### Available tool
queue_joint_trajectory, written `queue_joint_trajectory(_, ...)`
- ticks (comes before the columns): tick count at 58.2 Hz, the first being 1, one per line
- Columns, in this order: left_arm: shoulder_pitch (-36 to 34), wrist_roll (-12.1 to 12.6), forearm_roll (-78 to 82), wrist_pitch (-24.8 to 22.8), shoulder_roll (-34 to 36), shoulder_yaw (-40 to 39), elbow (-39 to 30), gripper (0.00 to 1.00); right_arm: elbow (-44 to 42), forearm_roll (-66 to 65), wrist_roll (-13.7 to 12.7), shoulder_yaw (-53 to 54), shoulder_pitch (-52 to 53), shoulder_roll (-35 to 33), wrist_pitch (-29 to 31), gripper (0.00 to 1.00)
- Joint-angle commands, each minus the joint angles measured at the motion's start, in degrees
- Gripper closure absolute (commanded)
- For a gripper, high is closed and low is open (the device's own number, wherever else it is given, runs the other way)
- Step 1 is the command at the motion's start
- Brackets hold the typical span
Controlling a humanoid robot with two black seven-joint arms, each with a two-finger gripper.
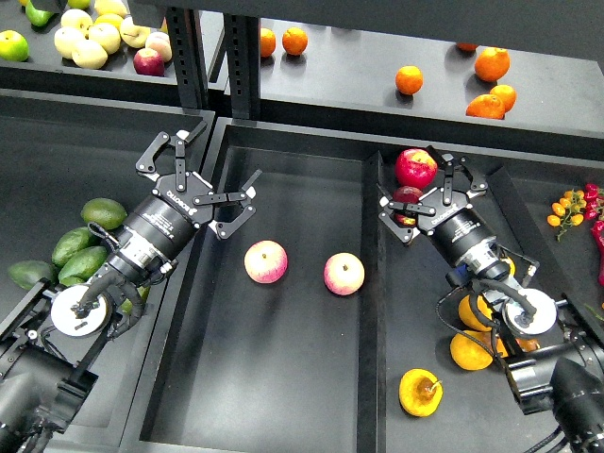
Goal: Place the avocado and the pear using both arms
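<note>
Several green avocados (pixel 104 213) lie in the left tray beside my left arm. Golden pears (pixel 420 392) lie in the right tray, some partly hidden by my right arm. My left gripper (pixel 209 168) is open and empty, above the left edge of the middle tray, up and left of a pink-yellow apple (pixel 266 261). My right gripper (pixel 427 187) is open and empty, over two red apples (pixel 415 166) at the back of the right tray, well away from the pears.
A second pink-yellow apple (pixel 343 274) lies in the middle tray. A raised divider (pixel 371 302) separates the middle and right trays. Oranges (pixel 491 64) sit on the back shelf, pale apples (pixel 90 40) at back left. Small orange and red fruits (pixel 572 204) lie far right.
</note>
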Motion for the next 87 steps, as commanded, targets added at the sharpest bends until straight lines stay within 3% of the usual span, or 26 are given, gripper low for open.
queue_joint_trajectory(1, -1.62, 0.23, 0.01, 0.66, 0.00, 0.08, 0.19, 0.00, 1.30, -0.94, 0.23, 0.31, -0.90, 0.00, 0.00, 0.01)
queue_joint_trajectory(23, -9.27, -0.12, 0.01, 1.89, 0.00, 0.43, 6.43, 0.00, -0.19, -4.46, 0.23, 1.80, 2.70, 0.00, 0.00, 0.01)
queue_joint_trajectory(87, -11.12, 0.93, 0.01, 1.89, 0.00, 1.40, 8.37, 0.00, -2.39, -4.46, 0.32, 4.79, 4.46, 0.00, 0.00, 0.01)
